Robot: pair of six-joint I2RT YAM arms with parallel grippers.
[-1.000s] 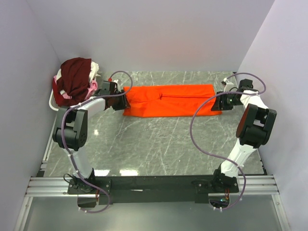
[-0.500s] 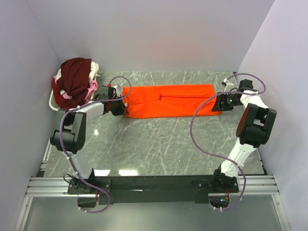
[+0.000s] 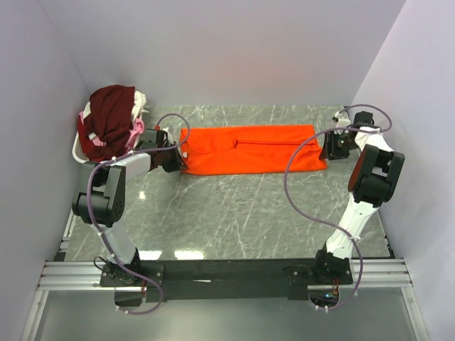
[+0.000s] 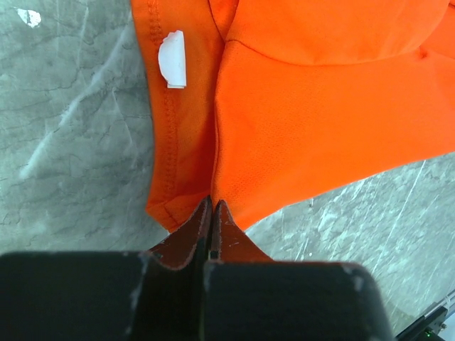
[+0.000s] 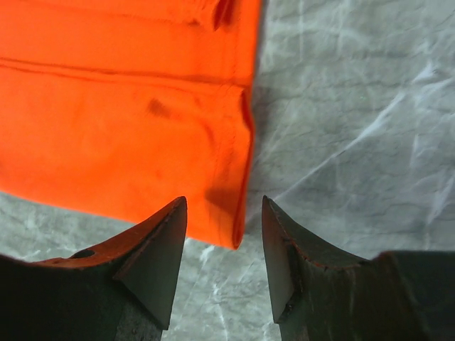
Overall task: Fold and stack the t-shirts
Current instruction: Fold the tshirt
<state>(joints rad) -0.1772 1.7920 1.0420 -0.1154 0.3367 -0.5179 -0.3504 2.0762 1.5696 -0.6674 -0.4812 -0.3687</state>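
The orange t-shirt [image 3: 249,148] lies flat as a long folded strip across the far half of the table. My left gripper [image 3: 174,159] is at its left near corner. In the left wrist view the jaws [image 4: 212,204] are closed, with the shirt's [image 4: 320,106] edge running into their tips. My right gripper [image 3: 329,145] is open at the shirt's right end. In the right wrist view its jaws [image 5: 224,202] straddle the shirt's [image 5: 121,142] near corner without touching it. Maroon [image 3: 110,117], pink [image 3: 135,131] and white [image 3: 140,99] shirts are piled at the far left.
The white wire basket [image 3: 77,150] holding the pile stands in the far left corner against the wall. White walls close the table on the left, back and right. A white tag [image 4: 173,60] shows on the orange shirt's hem.
My left gripper has shifted slightly left and toward me at the shirt's corner. My right gripper has drawn back from the shirt's right end, to the right and farther away. The shirt has barely moved.
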